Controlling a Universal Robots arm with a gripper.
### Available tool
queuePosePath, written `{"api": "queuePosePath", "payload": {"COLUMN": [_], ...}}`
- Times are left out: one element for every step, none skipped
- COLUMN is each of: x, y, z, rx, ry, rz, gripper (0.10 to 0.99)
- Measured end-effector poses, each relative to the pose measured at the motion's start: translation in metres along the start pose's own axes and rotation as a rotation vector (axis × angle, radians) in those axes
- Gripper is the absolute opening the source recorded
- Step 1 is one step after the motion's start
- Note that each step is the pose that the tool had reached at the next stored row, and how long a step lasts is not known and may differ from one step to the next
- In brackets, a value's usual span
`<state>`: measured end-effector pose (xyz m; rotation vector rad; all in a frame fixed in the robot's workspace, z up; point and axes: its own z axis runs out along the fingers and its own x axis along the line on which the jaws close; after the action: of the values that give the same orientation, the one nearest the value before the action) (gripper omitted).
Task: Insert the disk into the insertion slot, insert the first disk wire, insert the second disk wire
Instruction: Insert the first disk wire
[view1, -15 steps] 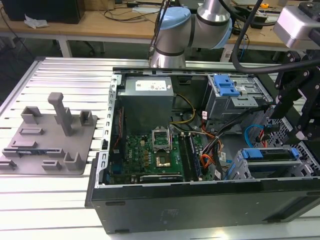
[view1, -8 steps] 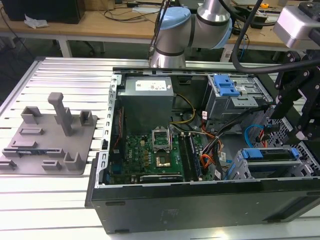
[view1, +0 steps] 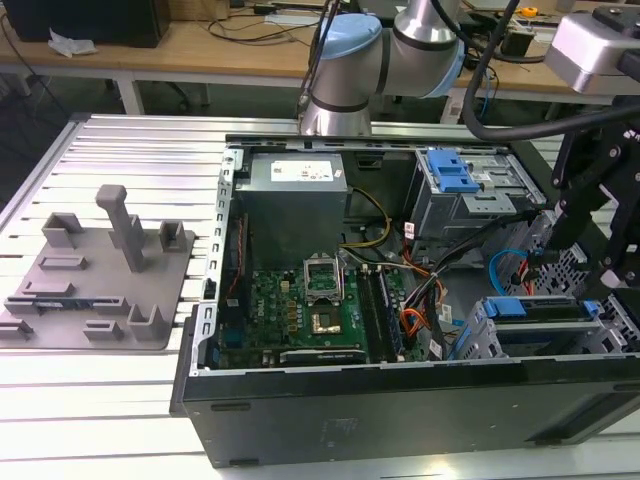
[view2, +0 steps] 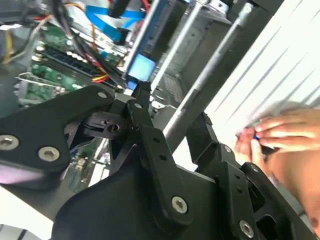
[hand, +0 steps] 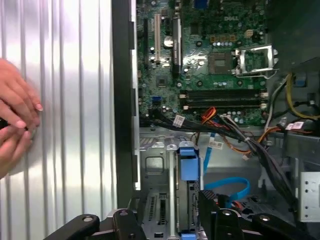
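Ribbed table (view1: 110, 410) gleams, bare brushed metal. Fixture plate (view1: 100, 290) looks matt grey plastic. Case front (view1: 400, 415) is matt black, circuit board (view1: 290, 315) glossy green. The disk (view1: 535, 308) wears smooth bright-blue plastic; the insertion slot (hand: 154, 165) is dull grey sheet metal.

We see a silver arm (view1: 425, 35) with pale blue joint caps (view1: 345, 42) and black cables (view1: 468, 100) at the exterior view's top; in the second wrist view, its black gripper (view2: 172, 102) carries silver screws (view2: 179, 204).
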<state>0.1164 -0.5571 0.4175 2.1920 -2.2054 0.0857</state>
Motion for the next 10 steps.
{"api": "queuePosePath", "payload": {"x": [0.0000, -0.0001, -0.0001, -0.0006, -0.0029, -0.0098, -0.0221, -0.0307, -0.0351, -0.0396], "y": [-0.0001, -0.0001, 0.0000, 0.0002, 0.0002, 0.0002, 0.0003, 0.0003, 0.0004, 0.0004], "z": [0.0003, 0.0006, 0.0011, 0.0014, 0.0014, 0.0011, 0.0006, 0.0005, 0.0003, 0.0003], "rx": [0.003, 0.005, 0.005, 0.006, 0.006, 0.007, 0.008, 0.008, 0.008, 0.008], "ry": [0.0057, 0.0120, 0.0236, 0.0491, 0.0699, 0.1080, 0.1439, 0.1516, 0.1541, 0.1562], "rz": [0.007, 0.018, 0.031, 0.035, 0.034, 0.034, 0.033, 0.033, 0.033, 0.033], "gripper": [0.565, 0.565, 0.565, 0.565, 0.565, 0.565, 0.565, 0.565, 0.565, 0.565]}}
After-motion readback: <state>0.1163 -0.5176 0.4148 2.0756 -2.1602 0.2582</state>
